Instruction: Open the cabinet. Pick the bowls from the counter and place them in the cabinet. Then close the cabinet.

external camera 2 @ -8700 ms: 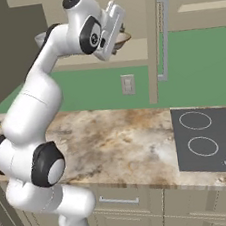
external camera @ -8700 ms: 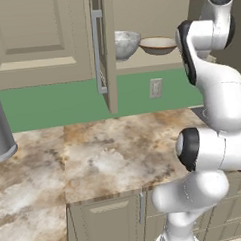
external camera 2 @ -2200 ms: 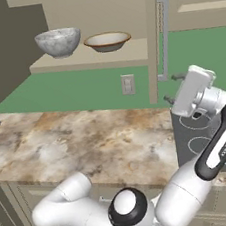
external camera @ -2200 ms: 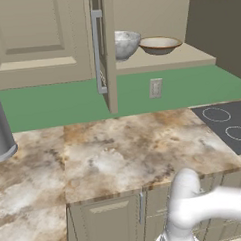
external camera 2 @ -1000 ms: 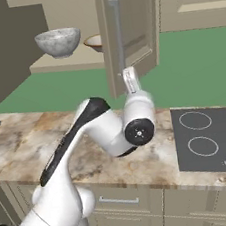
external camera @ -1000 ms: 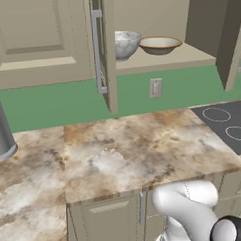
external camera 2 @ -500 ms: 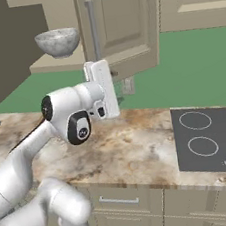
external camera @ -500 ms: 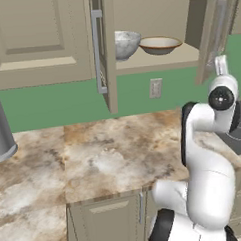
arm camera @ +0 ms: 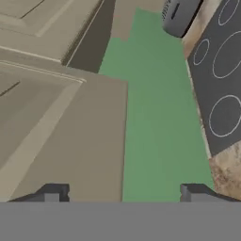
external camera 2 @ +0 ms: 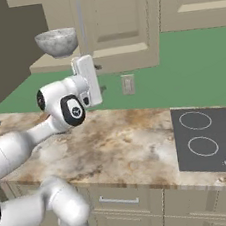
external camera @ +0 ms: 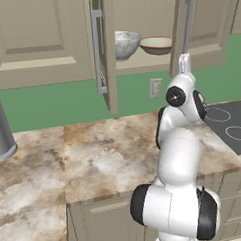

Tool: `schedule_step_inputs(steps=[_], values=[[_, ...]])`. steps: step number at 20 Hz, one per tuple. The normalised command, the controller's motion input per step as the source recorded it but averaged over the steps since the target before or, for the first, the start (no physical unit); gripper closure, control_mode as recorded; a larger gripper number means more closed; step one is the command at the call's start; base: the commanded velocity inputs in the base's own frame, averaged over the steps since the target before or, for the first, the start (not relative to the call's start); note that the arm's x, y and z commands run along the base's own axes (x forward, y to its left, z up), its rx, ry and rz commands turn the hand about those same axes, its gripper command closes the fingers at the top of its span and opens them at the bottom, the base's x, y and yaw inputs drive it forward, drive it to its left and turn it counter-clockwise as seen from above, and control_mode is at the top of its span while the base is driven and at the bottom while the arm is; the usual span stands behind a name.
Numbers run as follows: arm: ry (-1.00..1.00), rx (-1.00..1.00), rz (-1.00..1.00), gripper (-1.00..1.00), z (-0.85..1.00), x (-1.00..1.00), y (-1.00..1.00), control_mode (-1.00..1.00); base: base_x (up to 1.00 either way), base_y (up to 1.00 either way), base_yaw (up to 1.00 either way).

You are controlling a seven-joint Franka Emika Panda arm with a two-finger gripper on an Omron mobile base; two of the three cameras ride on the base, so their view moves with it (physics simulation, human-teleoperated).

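The cabinet's left door (external camera: 108,53) stands wide open, edge-on to me. Its right door (external camera: 200,25) (external camera 2: 118,23) (arm camera: 61,122) is swung most of the way shut. On the shelf inside sit the mottled grey-white bowl (external camera: 126,42) (external camera 2: 57,41) and the cream bowl (external camera: 156,44). In the right base view the door hides the cream bowl. My gripper (external camera: 183,59) (external camera 2: 84,59) (arm camera: 123,190) points forward at the right door's lower edge, below its silver handle (external camera: 188,19) (external camera 2: 80,18). It is open, holding nothing. The counter (external camera: 94,164) (external camera 2: 118,139) lies below.
A tall grey cylinder (external camera: 0,131) (arm camera: 179,16) stands at the counter's far left. The dark stovetop (external camera: 228,129) (external camera 2: 214,139) (arm camera: 221,70) lies to the right. Green wall with an outlet (external camera: 155,88) (external camera 2: 128,84) backs the counter.
The right cabinet door has swung from wide open to nearly shut. My arm swept leftward with it, and the gripper now sits under the door's lower edge.
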Motion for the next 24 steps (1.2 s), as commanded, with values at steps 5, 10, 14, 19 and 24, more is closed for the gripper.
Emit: schedule_step_inputs(steps=[5,10,14,19,24], values=[[0.16,0.18,0.37,-1.0,0.55,1.0,0.0,-1.0,0.0,0.0,0.0],[0.24,0.17,0.39,-1.0,0.42,1.0,0.0,-1.0,0.0,0.0,0.0],[0.33,0.15,0.36,-1.0,0.45,0.9,0.0,-1.0,0.0,0.0,0.0],[0.29,0.05,0.21,-1.0,0.56,0.02,0.0,-1.0,0.0,0.0,0.0],[0.25,0.0,0.05,-1.0,0.91,-0.55,0.0,-1.0,0.0,0.0,0.0]])
